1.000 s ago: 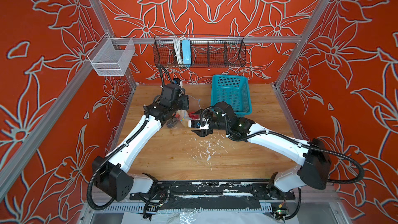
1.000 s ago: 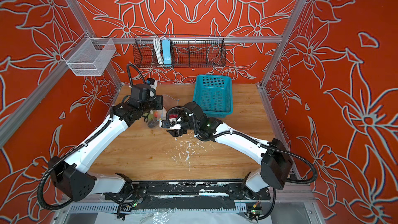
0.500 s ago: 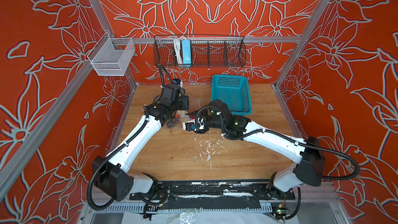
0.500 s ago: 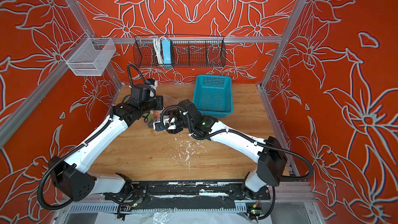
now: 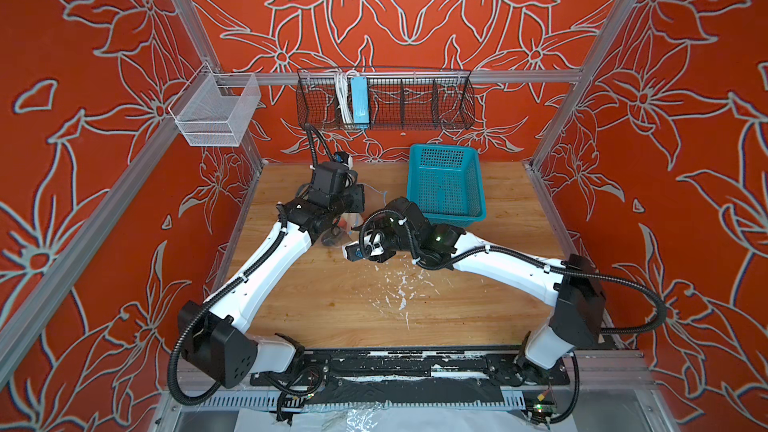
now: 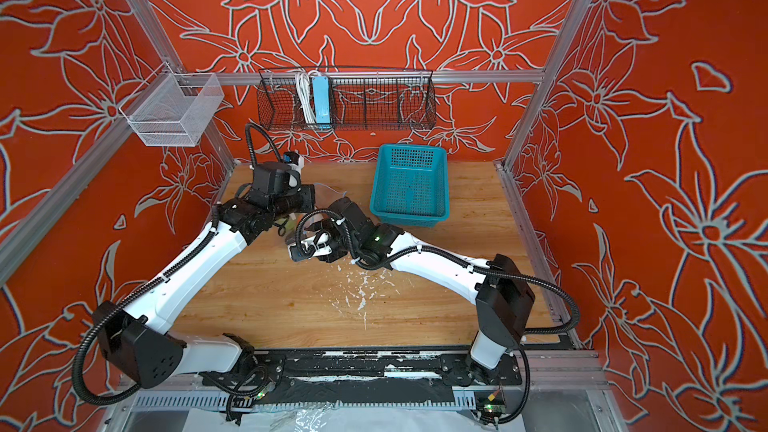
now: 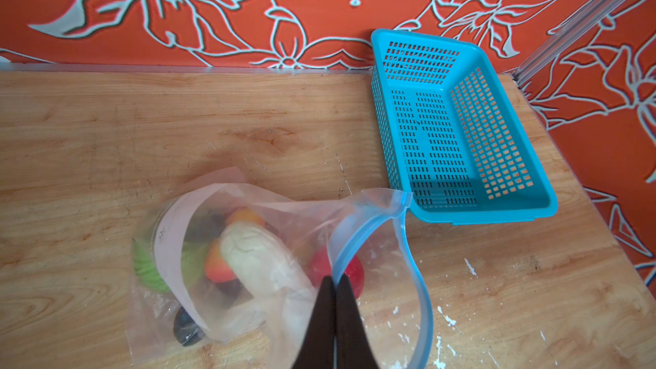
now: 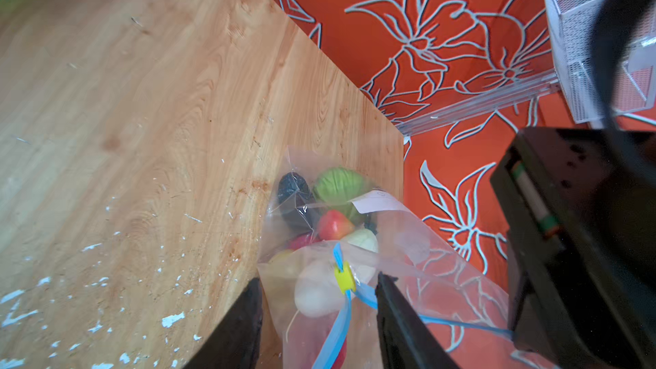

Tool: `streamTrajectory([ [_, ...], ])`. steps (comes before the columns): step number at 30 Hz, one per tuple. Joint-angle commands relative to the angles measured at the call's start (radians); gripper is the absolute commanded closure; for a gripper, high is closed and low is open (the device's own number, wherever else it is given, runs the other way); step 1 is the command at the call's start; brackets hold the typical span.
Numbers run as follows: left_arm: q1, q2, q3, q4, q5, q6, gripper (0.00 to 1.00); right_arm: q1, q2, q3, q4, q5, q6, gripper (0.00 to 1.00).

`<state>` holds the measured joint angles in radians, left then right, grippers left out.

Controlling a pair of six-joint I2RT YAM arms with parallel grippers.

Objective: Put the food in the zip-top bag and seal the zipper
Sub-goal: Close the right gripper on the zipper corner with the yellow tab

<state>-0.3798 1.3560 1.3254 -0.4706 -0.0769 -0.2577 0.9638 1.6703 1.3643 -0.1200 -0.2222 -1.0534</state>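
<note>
Orange floral walls (image 5: 415, 35), wooden tabletop (image 5: 332, 309)

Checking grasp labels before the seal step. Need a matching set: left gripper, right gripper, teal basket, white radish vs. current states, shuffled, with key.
1. left gripper
2. right gripper
3. teal basket
4. white radish

A. empty
B. inside the zip-top bag
C. open, jaws either side of the yellow slider
D. shut on the zipper

Pairs: 1-D, 2-C, 3-A, 4-B

Glossy thin plastic zip-top bag (image 7: 284, 214), smooth plastic basket (image 7: 479, 221), scuffed matt wooden table (image 7: 177, 118)
</note>
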Motion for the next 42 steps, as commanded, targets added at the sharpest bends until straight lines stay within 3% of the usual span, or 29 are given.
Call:
streamTrajectory([
  [1,0.002,-0.004,0.020,-0.009,0.005,0.013,1.00,0.007,0.032,0.047,0.018,0.023,-0.031,0.47],
  [15,0.002,-0.008,0.020,-0.010,0.003,0.018,1.00,0.009,0.110,0.130,-0.026,0.065,-0.066,0.59],
  [24,0.002,-0.008,0.020,-0.010,0.003,0.021,1.00,0.009,0.148,0.206,-0.126,0.090,-0.103,0.71],
  [38,0.002,-0.006,0.021,-0.011,0.000,0.024,1.00,0.013,0.164,0.202,-0.130,0.151,-0.152,0.73],
  [42,0.002,-0.006,0.021,-0.011,0.001,0.024,1.00,0.015,0.170,0.207,-0.126,0.163,-0.157,0.80],
])
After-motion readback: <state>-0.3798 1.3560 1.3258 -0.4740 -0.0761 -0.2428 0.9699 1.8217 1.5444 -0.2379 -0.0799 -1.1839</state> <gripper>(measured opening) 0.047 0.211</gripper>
